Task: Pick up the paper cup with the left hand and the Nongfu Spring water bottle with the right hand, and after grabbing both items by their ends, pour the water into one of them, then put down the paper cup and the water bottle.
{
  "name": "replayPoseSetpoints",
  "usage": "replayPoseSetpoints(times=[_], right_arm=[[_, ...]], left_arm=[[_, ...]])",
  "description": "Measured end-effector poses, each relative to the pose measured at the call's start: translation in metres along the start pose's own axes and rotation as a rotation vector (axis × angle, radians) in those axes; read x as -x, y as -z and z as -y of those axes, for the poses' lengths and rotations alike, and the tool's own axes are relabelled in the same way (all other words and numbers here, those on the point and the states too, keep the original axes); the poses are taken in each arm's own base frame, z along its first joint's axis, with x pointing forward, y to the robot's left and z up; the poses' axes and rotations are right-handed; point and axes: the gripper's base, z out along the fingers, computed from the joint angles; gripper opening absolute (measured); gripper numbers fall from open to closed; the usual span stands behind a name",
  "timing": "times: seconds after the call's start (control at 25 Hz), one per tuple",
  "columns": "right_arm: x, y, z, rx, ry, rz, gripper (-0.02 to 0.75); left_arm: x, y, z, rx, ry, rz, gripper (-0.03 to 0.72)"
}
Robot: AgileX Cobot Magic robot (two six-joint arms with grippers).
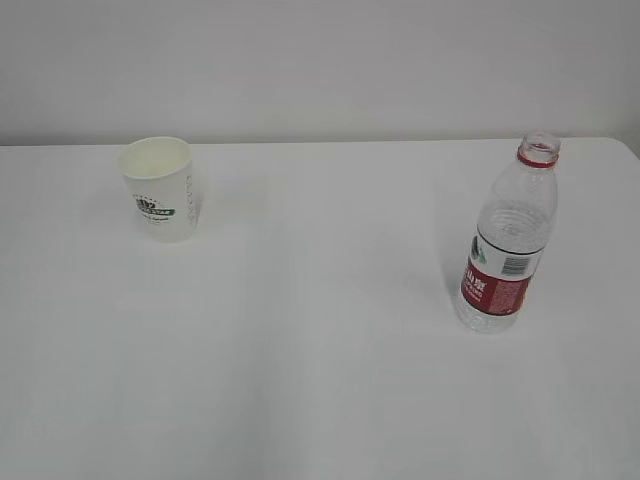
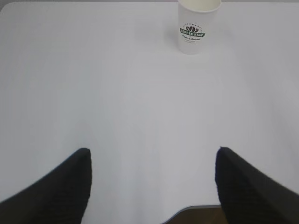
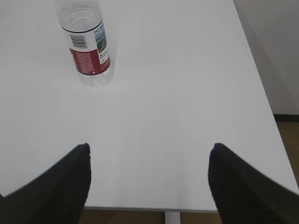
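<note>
On the table [image 1: 320,380], cup [image 1: 160,202] sits far left and bottle [image 1: 508,240] right, well apart, probably so each arm gets its own. Left gripper [image 2: 152,186] and right gripper [image 3: 148,184] hang wide open, empty, well short of both.

- The counter [image 1: 320,380] is plain white and smooth, filling most of every view.
- A pale, bare wall [image 1: 320,60] rises behind the counter's far edge.
- In the right wrist view, a brown floor [image 3: 288,140] shows past the counter's right edge, beside a light wall [image 3: 275,42].
- A white leg [image 3: 172,218] stands under the near edge.
</note>
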Motion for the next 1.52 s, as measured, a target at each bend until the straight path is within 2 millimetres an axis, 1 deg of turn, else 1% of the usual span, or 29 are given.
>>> replayPoseSetpoints(times=[1.52], right_arm=[[0.0, 0.0, 0.0, 0.0, 0.0, 0.0, 0.592]], left_arm=[[0.0, 0.0, 0.0, 0.0, 0.0, 0.0, 0.587]])
